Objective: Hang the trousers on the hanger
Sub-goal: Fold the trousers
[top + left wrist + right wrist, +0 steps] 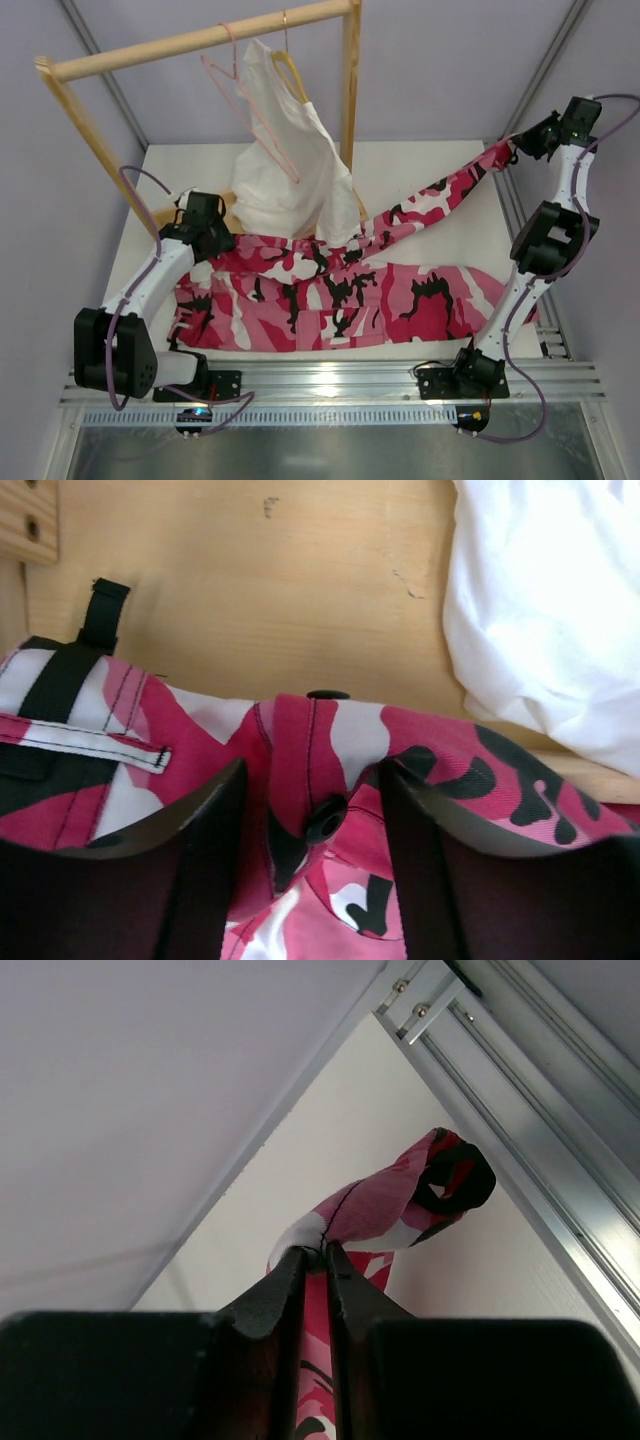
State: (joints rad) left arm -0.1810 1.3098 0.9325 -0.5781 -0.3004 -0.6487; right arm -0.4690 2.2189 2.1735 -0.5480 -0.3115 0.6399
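Two arms work on the trousers (340,300), which lie spread across the table (420,165) in front of a wooden rack (200,40). The left end effector (312,780) sits at the waistband with its jaws parted and released; a fold of cloth and a black button (325,820) lie between its fingers. The right end effector (315,1255) is clenched on the end of one leg, holding it raised near the far right corner, so that leg stretches diagonally back toward the middle. The hanger (255,118) hangs by its hook from the rack's top rail, just beside a white garment (285,170) and apart from the trousers.
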